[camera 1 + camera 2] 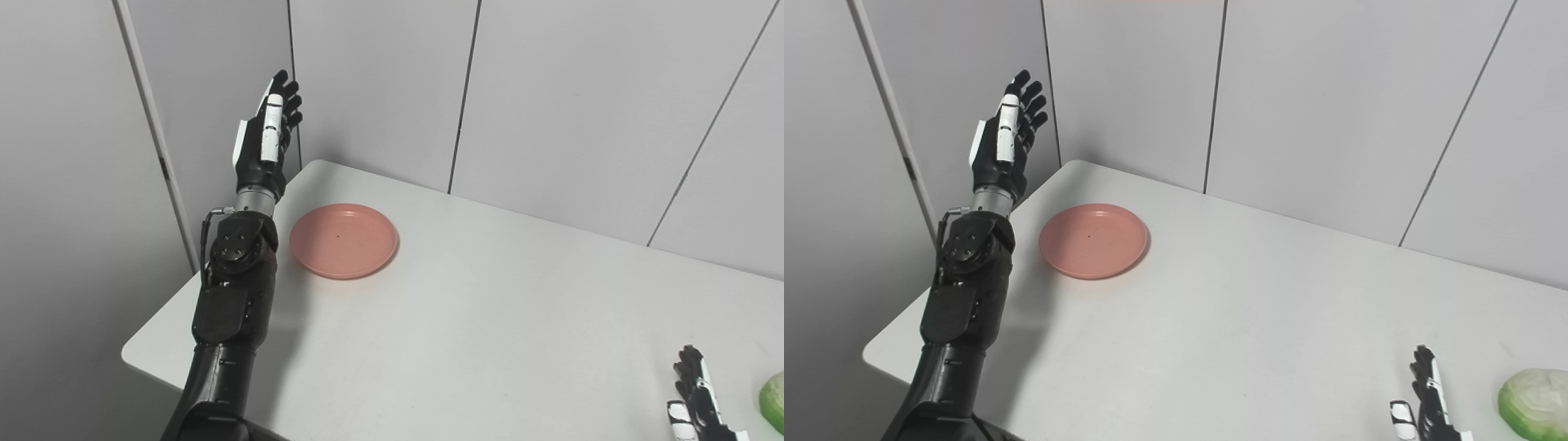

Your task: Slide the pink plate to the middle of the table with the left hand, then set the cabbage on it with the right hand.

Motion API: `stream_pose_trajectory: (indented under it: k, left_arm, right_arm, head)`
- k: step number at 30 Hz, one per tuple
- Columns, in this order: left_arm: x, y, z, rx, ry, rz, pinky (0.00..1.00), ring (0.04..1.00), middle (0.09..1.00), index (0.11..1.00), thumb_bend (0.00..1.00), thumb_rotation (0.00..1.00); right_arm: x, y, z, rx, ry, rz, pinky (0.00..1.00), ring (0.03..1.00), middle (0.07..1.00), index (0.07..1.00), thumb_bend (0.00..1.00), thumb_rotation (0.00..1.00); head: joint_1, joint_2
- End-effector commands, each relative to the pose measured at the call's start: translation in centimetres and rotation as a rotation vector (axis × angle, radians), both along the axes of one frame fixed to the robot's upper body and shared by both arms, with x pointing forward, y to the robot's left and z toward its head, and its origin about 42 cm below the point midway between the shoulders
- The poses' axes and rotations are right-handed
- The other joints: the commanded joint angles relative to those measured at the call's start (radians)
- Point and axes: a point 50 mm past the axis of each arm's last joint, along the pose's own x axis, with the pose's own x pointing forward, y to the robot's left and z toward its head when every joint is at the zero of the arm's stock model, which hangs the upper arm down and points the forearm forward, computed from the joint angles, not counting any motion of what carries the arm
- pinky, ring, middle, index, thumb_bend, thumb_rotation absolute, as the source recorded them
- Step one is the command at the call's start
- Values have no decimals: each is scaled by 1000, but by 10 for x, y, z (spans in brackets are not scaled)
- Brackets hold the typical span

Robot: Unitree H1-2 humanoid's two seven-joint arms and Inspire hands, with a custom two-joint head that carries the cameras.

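Observation:
The pink plate (343, 240) lies empty on the white table (490, 318), toward its far left corner. My left hand (267, 131) is raised in the air to the left of the plate, above the table's left edge, open with fingers straight and holding nothing. The green cabbage (1536, 403) lies at the table's near right, partly cut off by the picture edge. My right hand (1427, 398) rests low at the bottom right, just left of the cabbage and apart from it, open and empty.
Grey wall panels (551, 92) stand close behind the table's far edge. The table's left corner and near-left edge (131, 355) lie beside my left forearm (236, 288).

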Motion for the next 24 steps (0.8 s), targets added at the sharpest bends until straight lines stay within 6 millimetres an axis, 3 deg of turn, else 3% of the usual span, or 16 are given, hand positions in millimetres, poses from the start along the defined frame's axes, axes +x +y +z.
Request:
stream_pose_trajectory:
  k: [1,12,24]
  left_arm:
    - [4,12,28,27,-65,-10,946,942,940,919,435,1000]
    - [8,42,4,-27,13,-21,881,883,880,866,431,1000]
    - [11,58,-21,-89,101,-8,850,870,874,861,420,1000]
  right_arm:
    - [3,-15,-17,-25,80,-37,1000,1000,1000,1000,306,1000]
    - [2,-15,-14,-35,78,-37,1000,1000,1000,1000,323,1000]
    - [-2,-13,-12,-35,76,-35,1000,1000,1000,1000,323,1000]
  head:
    - [0,1]
    - [0,8]
    - [-6,21]
